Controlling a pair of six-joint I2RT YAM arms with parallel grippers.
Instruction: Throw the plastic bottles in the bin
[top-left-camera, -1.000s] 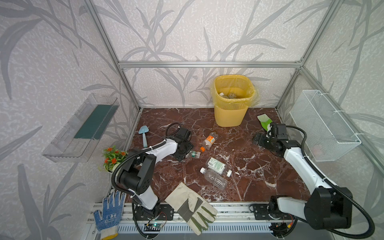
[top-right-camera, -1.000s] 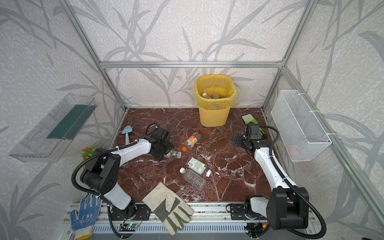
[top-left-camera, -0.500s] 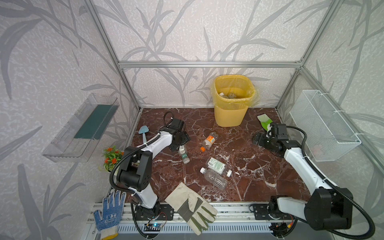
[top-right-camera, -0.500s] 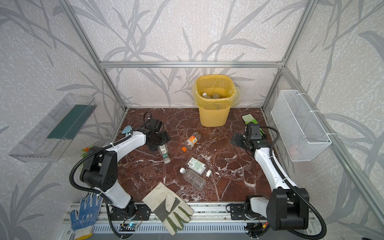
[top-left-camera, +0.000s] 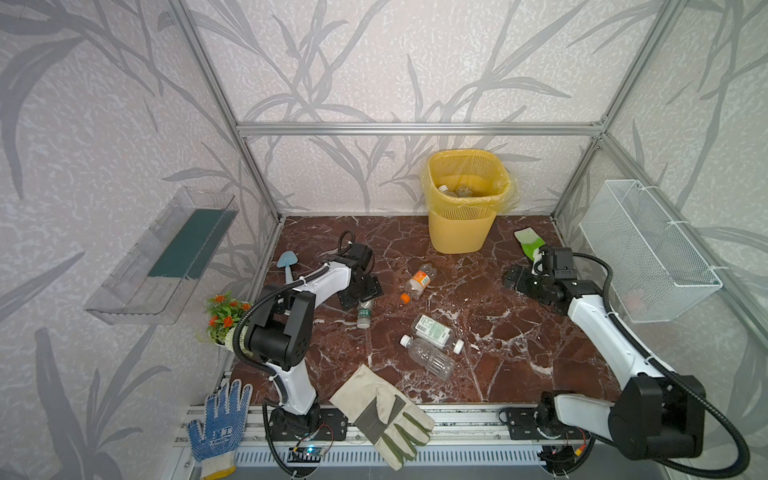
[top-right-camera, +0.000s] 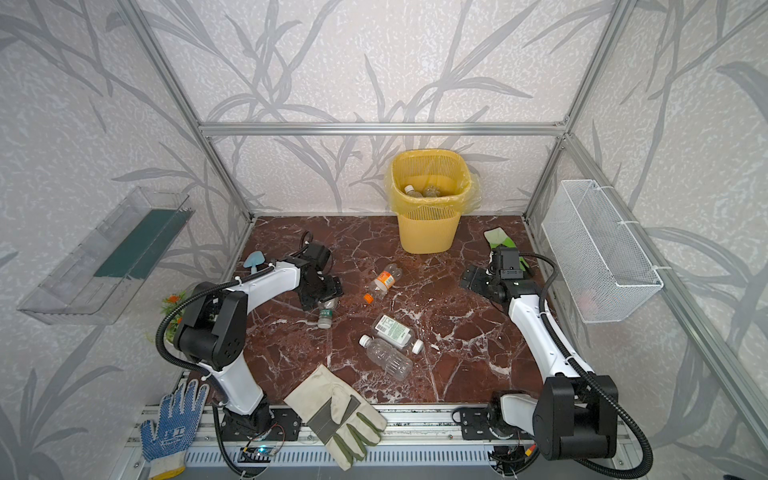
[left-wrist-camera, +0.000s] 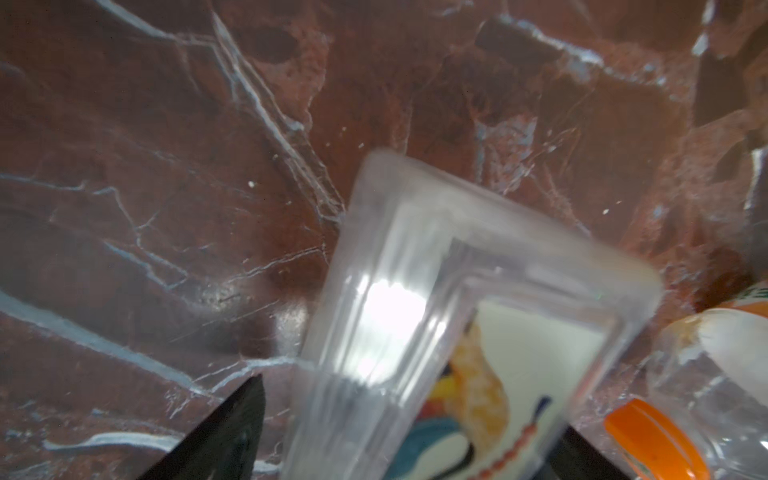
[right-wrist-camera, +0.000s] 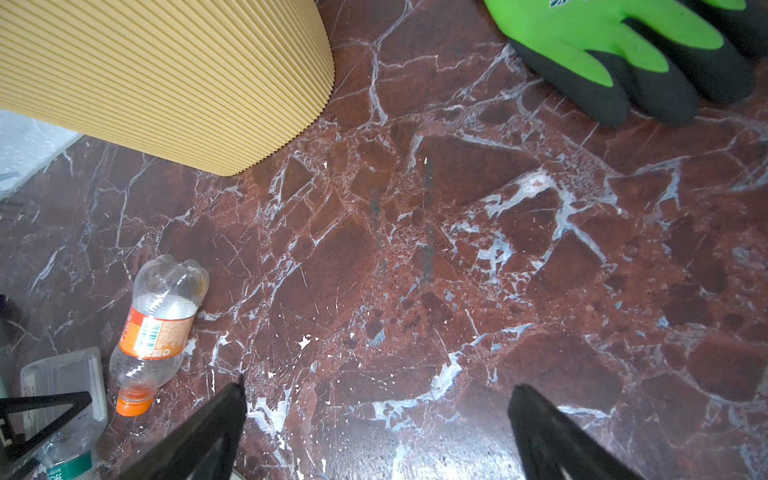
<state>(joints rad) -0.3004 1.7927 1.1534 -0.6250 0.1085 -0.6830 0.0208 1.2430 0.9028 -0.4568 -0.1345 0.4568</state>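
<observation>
Read both top views as a clock laid on the marble floor (top-left-camera: 519, 332), with the back wall at twelve. The bin (top-left-camera: 457, 237) stands at twelve, probably so that either arm can reach it, and a few binned bottles (top-left-camera: 461, 191) already lie in its liner. Your left gripper (top-left-camera: 360, 293) hangs low toward nine, over a small green-labelled bottle (top-left-camera: 364, 313) whose white cap points to six. Your right gripper (top-left-camera: 512, 277) sits toward three, apparently parked clear of the left arm's work.

Near the centre lies the orange-capped bottle (top-left-camera: 419, 281). Toward six of it, a flat labelled bottle (top-left-camera: 433, 330) and a ribbed clear bottle (top-left-camera: 430, 360) lie side by side. By my count you have four bottles left to throw. The flat one's green-and-white print is too small to read.

In the left wrist view, the bottle is blurred between the black fingers (left-wrist-camera: 224, 436). A sliver of floor shows beside one finger and the other is partly hidden behind the plastic, so you cannot tell whether the bottle is clamped or only straddled. An orange, blue and red cartoon label shows through the plastic, with no words legible.

In the right wrist view, the jaws stand wide apart over bare floor. The bin's ribbed wall (right-wrist-camera: 166, 83) and a green glove (right-wrist-camera: 602, 41) lie beyond them. The orange label carries a barcode and a recycling mark, but its lettering is too fine to read.
</observation>
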